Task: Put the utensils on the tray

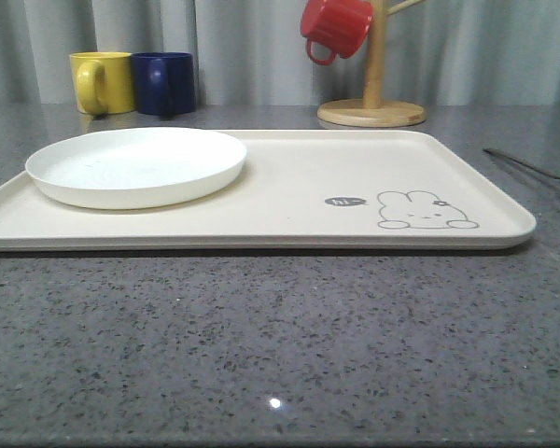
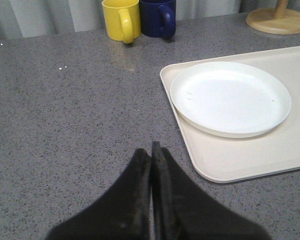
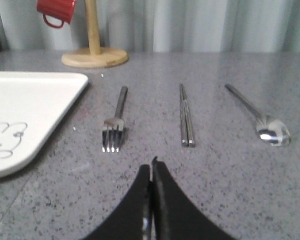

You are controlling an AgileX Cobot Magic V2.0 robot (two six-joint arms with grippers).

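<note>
Grey stone counter (image 1: 261,345) is seen under tray (image 1: 289,187); fork (image 3: 115,120), chopsticks (image 3: 186,115) and spoon (image 3: 260,117) are laid beside it. Left gripper (image 2: 151,150) and right gripper (image 3: 151,167) are closed, empty.

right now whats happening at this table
Nothing is being handled yet. Both tools are shut and empty: the left tool hovers beside the tray, which carries a white plate. The right tool faces the fork, chopsticks and spoon, all lying on the counter off the tray.
</note>
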